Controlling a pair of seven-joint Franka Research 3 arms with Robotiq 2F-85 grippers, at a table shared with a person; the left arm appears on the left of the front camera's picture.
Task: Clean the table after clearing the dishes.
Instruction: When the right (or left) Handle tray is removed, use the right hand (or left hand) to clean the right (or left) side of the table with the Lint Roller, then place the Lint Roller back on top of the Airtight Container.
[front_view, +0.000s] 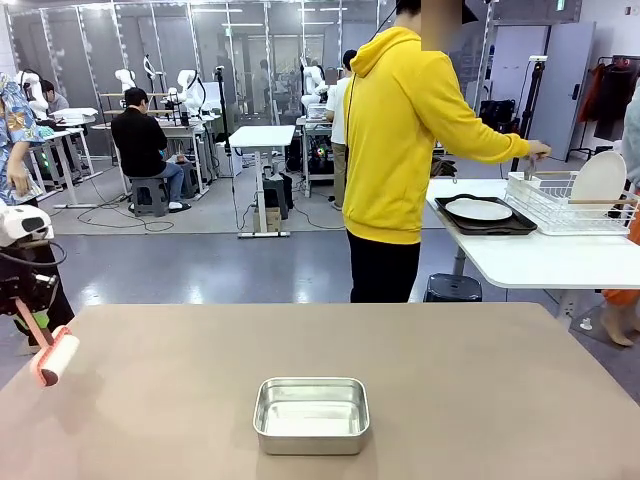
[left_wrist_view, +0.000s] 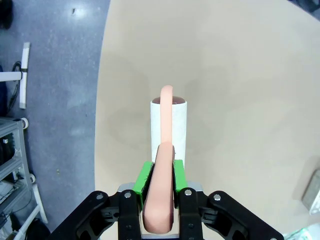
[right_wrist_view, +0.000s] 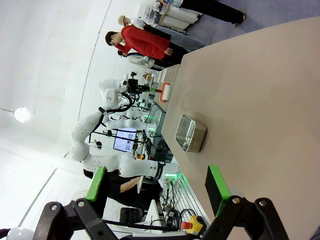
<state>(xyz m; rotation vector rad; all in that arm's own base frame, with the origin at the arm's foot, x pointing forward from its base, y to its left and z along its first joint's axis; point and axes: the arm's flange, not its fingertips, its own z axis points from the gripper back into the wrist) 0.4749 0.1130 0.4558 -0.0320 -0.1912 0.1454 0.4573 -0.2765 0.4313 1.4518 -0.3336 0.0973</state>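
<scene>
At the 9 o'clock edge of the front view, the left gripper (left_wrist_view: 160, 192) is clamped on the pink handle of a lint roller (front_view: 55, 357), green pads pressing it from both sides. In the left wrist view the handle rises straight from between the fingers and curves over the white roll (left_wrist_view: 170, 127), whose long axis points toward 12 o'clock, in line with the fingers. The roll hangs over the taupe surface (front_view: 450, 400) just inside its left edge; whether it touches the top cannot be told. The uncleaned spread lies from the roller toward 3 o'clock in the front view, so the left arm is the nearer one and the sweep would run rightward, across the roll's axis.

At 6 o'clock on that surface sits a small rectangular steel pan (front_view: 311, 414), empty as far as shows. The person in a yellow hoodie (front_view: 405, 140) stands beyond the far edge, a hand at the white wire drying rack (front_view: 560, 205) on the smaller white surface at 2 o'clock. One white plate (front_view: 478, 209) lies on a dark tray (front_view: 485, 226) there and another (front_view: 598, 180) stands in the rack, so the dishes look cleared.

The right gripper (right_wrist_view: 160, 182) stands wide, holding nothing, well apart from the pan.

No writing or brand can be read
</scene>
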